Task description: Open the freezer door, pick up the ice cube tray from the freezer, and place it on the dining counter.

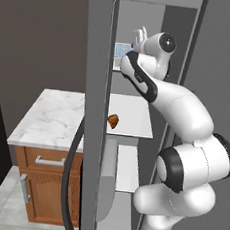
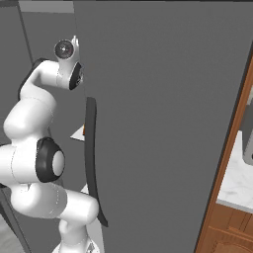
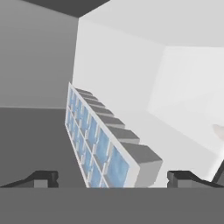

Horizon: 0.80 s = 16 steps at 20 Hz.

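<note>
Open hand (image 3: pixel 112 178) astride ribbed, square-celled ice cube tray (image 3: pixel 101 146)

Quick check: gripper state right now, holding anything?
Gripper: open, holding nothing; its fingertips stand on either side of the near end of the ice cube tray inside the freezer.

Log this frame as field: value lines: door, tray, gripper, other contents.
door: tall grey freezer door, swung open
tray: pale blue-white ice cube tray on an upper white shelf, not yet held
gripper: white arm's two-finger gripper, open, jaws either side of the tray's near end
other contents: small brown item on a lower shelf
</note>
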{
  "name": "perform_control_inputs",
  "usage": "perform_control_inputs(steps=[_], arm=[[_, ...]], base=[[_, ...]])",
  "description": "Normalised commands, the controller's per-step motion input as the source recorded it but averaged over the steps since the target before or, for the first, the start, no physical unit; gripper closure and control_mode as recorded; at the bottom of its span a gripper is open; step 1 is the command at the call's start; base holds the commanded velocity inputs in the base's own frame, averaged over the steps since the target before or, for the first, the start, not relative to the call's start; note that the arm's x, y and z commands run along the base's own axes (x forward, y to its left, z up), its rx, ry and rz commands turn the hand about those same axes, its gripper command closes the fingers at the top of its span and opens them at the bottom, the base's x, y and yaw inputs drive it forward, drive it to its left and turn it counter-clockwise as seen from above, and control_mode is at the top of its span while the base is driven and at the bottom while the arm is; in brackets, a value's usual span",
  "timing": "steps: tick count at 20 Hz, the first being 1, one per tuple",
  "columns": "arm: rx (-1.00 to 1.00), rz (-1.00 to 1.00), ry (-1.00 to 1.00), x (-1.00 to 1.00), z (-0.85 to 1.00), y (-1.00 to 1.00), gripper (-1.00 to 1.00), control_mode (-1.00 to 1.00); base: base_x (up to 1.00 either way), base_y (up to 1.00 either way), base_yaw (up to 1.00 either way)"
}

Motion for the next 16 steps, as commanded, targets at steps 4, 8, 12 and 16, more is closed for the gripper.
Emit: perform_control_inputs(steps=[4, 8, 12, 16], arm=[[0.0, 0.0, 0.0, 0.12, 0.0, 0.0, -1.0, -1.0], [0.0, 0.0, 0.0, 0.07, 0.0, 0.0, -1.0, -1.0], [0.0, 0.0, 0.0, 0.08, 0.0, 0.0, -1.0, -1.0], [0.0, 0.0, 0.0, 0.0, 0.0, 0.0, -1.0, -1.0]], base=[[0.0, 0.0, 0.0], [0.0, 0.0, 0.0], [0.0, 0.0, 0.0], [0.0, 0.0, 0.0]])
